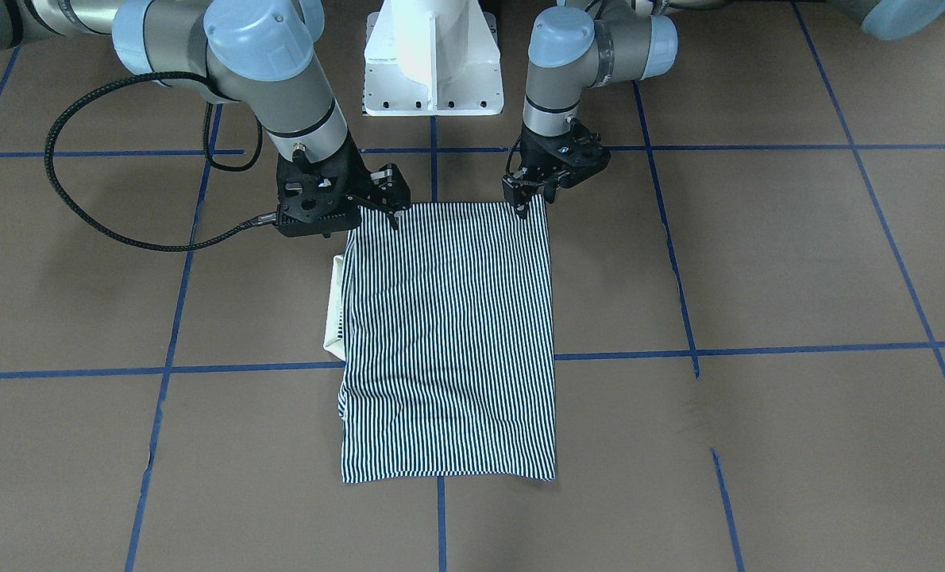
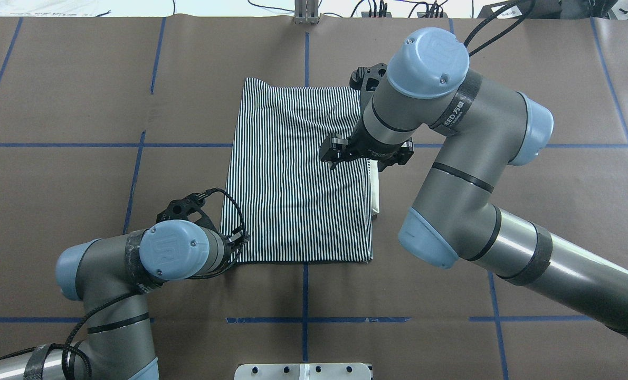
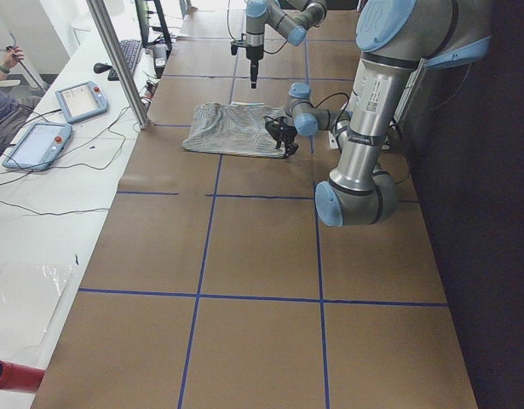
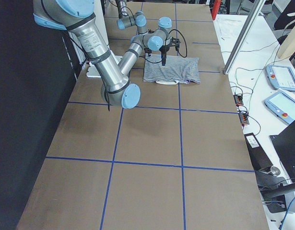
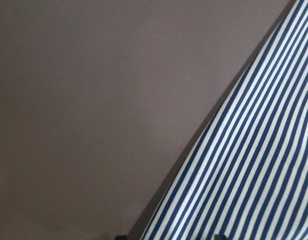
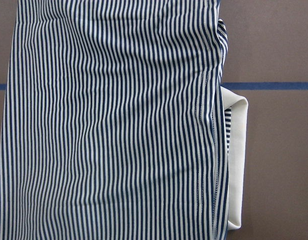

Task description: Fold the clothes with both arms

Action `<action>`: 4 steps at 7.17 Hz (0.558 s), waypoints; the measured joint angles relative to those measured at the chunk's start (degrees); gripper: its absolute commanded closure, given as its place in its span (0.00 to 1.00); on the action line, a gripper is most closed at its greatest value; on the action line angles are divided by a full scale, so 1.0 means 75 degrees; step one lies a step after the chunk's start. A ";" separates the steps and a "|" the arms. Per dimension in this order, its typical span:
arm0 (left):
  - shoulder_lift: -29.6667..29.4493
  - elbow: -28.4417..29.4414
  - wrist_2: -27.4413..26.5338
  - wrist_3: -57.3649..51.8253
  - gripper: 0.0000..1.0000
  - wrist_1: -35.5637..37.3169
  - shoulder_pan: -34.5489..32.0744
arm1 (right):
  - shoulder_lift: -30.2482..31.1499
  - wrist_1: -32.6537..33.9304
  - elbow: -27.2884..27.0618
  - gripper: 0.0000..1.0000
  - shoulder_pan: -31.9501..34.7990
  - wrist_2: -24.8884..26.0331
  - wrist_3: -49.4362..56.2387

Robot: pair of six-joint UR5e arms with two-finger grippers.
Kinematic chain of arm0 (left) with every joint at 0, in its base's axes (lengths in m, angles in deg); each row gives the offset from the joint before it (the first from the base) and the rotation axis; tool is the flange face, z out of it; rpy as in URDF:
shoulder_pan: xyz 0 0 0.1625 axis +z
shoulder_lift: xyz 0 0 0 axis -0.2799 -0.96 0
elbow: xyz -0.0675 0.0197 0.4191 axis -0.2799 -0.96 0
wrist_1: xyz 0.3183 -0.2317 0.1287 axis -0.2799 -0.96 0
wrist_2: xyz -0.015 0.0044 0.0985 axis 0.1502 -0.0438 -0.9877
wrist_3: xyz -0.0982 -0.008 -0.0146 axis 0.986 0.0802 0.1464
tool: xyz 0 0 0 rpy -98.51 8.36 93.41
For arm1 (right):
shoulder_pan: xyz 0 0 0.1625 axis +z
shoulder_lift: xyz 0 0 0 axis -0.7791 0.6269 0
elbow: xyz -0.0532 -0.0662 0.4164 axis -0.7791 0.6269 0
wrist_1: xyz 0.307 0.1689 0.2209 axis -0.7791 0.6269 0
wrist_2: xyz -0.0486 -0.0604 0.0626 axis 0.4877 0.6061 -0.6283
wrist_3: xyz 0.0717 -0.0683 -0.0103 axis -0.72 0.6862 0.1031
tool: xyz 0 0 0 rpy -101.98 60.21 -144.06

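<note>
The striped polo shirt (image 1: 449,334) lies flat on the brown table, folded into a tall rectangle. It also shows in the overhead view (image 2: 298,174). Its cream collar (image 1: 334,306) pokes out on my right side and shows in the right wrist view (image 6: 236,165). My left gripper (image 1: 524,210) is low at the shirt's near-left corner (image 2: 237,237). The left wrist view shows the shirt's edge (image 5: 254,165) between two spread fingertips, so it is open. My right gripper (image 1: 389,202) hangs higher over the near-right part of the shirt, appears open and holds nothing.
The white pedestal base (image 1: 433,71) stands just behind the shirt. A black cable (image 1: 67,199) loops in the air beside my right arm. Blue tape lines (image 1: 441,516) grid the table. Tablets (image 3: 40,141) and a metal post (image 3: 117,60) are on the operators' side.
</note>
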 measured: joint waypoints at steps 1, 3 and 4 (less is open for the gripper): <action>-0.0002 0.0042 0.0000 0.0000 0.39 0.0000 0.0000 | -0.0003 0.0000 0.0002 0.00 0.0001 -0.0003 0.0000; -0.0003 0.0055 0.0000 0.0000 0.79 0.0000 0.0000 | -0.0010 0.0000 -0.0003 0.00 0.0001 -0.0006 -0.0007; -0.0019 0.0048 0.0000 -0.0003 1.00 0.0001 0.0000 | -0.0011 0.0000 -0.0010 0.00 0.0001 -0.0006 -0.0010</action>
